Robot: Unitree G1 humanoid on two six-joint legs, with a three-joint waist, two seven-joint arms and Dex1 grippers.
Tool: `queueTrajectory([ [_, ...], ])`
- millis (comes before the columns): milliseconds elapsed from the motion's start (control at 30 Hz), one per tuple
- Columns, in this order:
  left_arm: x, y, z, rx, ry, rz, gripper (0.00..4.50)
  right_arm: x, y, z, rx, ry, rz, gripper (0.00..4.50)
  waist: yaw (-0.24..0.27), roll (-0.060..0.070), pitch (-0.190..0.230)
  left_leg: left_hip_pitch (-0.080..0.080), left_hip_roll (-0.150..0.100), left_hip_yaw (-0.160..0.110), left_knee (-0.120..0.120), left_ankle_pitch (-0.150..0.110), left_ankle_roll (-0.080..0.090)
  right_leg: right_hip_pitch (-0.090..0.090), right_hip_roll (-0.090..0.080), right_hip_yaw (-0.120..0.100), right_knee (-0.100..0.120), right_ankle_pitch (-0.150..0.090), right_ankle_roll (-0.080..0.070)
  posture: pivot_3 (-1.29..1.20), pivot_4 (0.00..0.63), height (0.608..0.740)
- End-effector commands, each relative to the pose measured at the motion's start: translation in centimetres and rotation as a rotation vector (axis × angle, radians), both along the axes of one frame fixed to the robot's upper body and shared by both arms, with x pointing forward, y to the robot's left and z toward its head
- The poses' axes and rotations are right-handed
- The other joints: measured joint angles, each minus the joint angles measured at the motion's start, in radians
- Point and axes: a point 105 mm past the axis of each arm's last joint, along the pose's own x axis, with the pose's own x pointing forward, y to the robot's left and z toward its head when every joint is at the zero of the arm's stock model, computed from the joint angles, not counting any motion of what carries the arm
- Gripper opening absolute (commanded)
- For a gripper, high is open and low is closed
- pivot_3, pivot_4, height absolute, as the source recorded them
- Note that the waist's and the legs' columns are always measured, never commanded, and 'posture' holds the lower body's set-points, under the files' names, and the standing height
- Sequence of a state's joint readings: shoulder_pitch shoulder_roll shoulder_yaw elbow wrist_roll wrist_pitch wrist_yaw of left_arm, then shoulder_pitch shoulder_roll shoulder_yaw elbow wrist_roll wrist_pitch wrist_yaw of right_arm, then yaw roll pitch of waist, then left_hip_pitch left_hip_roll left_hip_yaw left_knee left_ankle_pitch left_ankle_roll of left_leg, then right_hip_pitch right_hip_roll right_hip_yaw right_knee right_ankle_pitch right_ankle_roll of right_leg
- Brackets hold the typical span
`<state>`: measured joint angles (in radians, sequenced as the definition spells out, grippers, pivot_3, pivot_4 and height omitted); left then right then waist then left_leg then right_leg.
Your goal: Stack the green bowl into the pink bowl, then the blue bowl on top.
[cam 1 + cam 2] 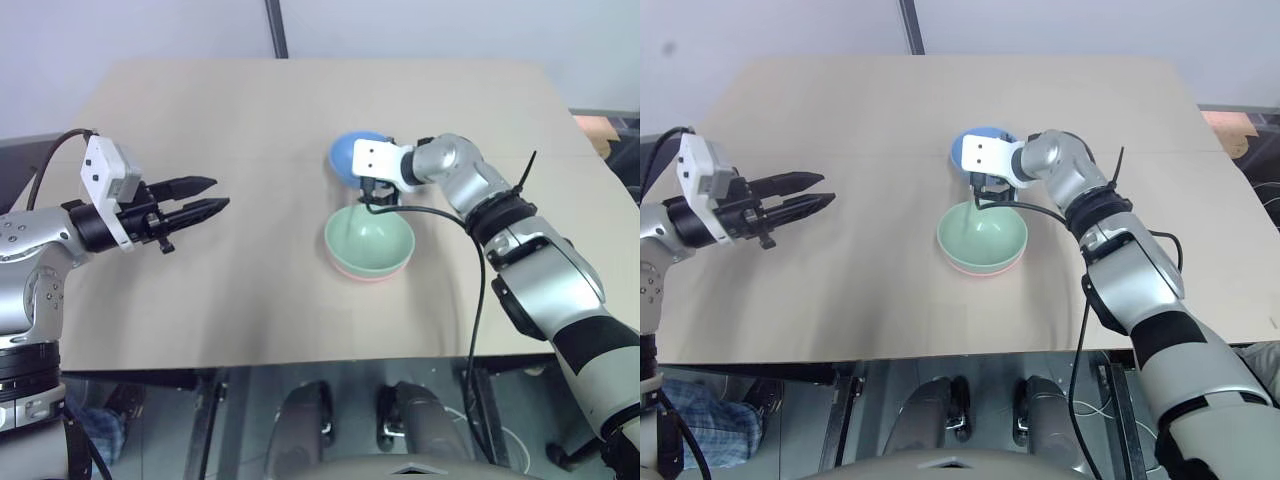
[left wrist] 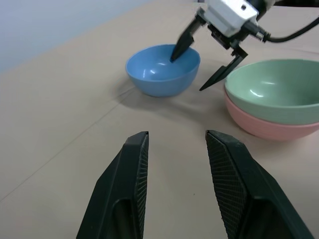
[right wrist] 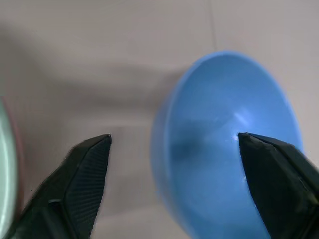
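Note:
The green bowl [image 1: 369, 240] sits nested inside the pink bowl [image 1: 366, 274] near the middle of the tan table [image 1: 230, 110]. Just behind them stands the blue bowl [image 1: 350, 154], upright on the table. My right gripper [image 2: 188, 74] is open and straddles the blue bowl's near rim, with one finger [image 2: 179, 47] inside the bowl and the other outside, between the blue bowl [image 2: 157, 74] and the green bowl [image 2: 274, 89]. Off to the left, my left gripper [image 1: 220, 193] hovers open over bare table with nothing between its fingers.
The table's front edge [image 1: 300, 365] runs some way below the stacked bowls. A black cable [image 1: 478, 300] hangs from my right wrist beside the stack. A dark pole [image 1: 276, 28] rises behind the table's far edge.

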<state>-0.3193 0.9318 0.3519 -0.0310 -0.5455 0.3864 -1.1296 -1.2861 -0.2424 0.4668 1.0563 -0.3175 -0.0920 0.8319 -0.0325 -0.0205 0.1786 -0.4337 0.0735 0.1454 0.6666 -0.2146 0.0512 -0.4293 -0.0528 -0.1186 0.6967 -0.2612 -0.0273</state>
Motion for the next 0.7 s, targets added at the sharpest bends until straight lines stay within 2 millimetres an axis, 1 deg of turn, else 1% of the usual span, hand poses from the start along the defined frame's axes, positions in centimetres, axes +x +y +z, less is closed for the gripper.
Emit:
queueTrajectory([
  [33,-0.6,0.0,1.8,0.023,-0.065,-0.005,1.94,0.3,0.8,2.5,0.014,-0.079,0.018,2.27,-0.004,0.000,0.000,0.000,0.000,0.000,0.000,0.000,0.000,0.000,0.000,0.000,0.000,0.000,0.000,0.00,0.150,0.740],
  [67,-0.6,0.0,1.8,0.021,-0.066,-0.007,1.94,0.3,0.9,2.5,0.015,-0.079,0.018,2.06,-0.006,0.000,0.000,0.000,0.000,0.000,0.000,0.000,0.000,0.000,0.000,0.000,0.000,0.000,0.000,0.00,0.150,0.740],
  [100,-0.5,0.0,1.9,0.018,-0.067,-0.008,1.94,0.3,0.9,2.5,0.016,-0.077,0.019,1.60,-0.007,0.000,0.000,0.000,0.000,0.000,0.000,0.000,0.000,0.000,0.000,0.000,0.000,0.000,0.000,0.00,0.150,0.740],
  [167,-0.5,0.0,1.8,0.026,-0.066,-0.013,1.94,0.3,0.9,2.4,0.015,-0.076,0.022,0.98,-0.009,0.000,0.000,0.000,0.000,0.000,0.000,0.000,0.000,0.000,0.000,0.000,0.000,0.000,0.000,0.00,0.150,0.740],
  [200,-0.5,-0.1,1.8,0.027,-0.066,-0.014,1.94,0.3,0.9,2.4,0.017,-0.076,0.022,0.43,-0.009,0.000,0.000,0.000,0.000,0.000,0.000,0.000,0.000,0.000,0.000,0.000,0.000,0.000,0.000,0.00,0.150,0.740],
  [233,-0.5,-0.1,1.8,0.027,-0.066,-0.015,1.94,0.3,0.9,2.4,0.018,-0.077,0.021,0.04,-0.009,0.000,0.000,0.000,0.000,0.000,0.000,0.000,0.000,0.000,0.000,0.000,0.000,0.000,0.000,0.00,0.150,0.740],
  [467,-0.4,-0.1,1.9,0.035,-0.069,-0.019,1.94,0.4,0.9,2.7,0.028,-0.094,0.022,0.04,-0.009,0.000,0.000,0.000,0.000,0.000,-0.001,0.000,0.000,0.000,0.000,0.000,0.000,0.000,0.000,0.00,0.150,0.740],
  [600,-0.3,-0.3,2.0,0.029,-0.068,-0.032,1.94,0.3,1.3,5.2,0.093,-0.133,0.035,0.04,-0.008,0.000,0.000,0.000,0.000,0.000,-0.001,0.000,0.000,0.000,0.000,0.000,0.000,0.000,0.000,0.00,0.150,0.740],
  [667,-0.4,-0.4,2.0,0.029,-0.067,-0.042,1.94,-0.5,1.6,6.7,0.122,-0.135,0.083,0.04,-0.008,0.000,0.000,0.000,0.000,0.000,-0.001,0.000,0.000,0.000,0.000,0.000,0.000,0.000,0.000,0.00,0.150,0.740],
  [700,-0.3,-0.4,2.0,0.027,-0.066,-0.046,1.94,-1.2,1.8,7.5,0.140,-0.126,0.122,0.04,-0.008,0.001,0.000,0.000,0.000,0.000,-0.001,0.000,0.000,0.000,0.000,0.000,0.000,0.000,0.000,0.00,0.150,0.740],
])
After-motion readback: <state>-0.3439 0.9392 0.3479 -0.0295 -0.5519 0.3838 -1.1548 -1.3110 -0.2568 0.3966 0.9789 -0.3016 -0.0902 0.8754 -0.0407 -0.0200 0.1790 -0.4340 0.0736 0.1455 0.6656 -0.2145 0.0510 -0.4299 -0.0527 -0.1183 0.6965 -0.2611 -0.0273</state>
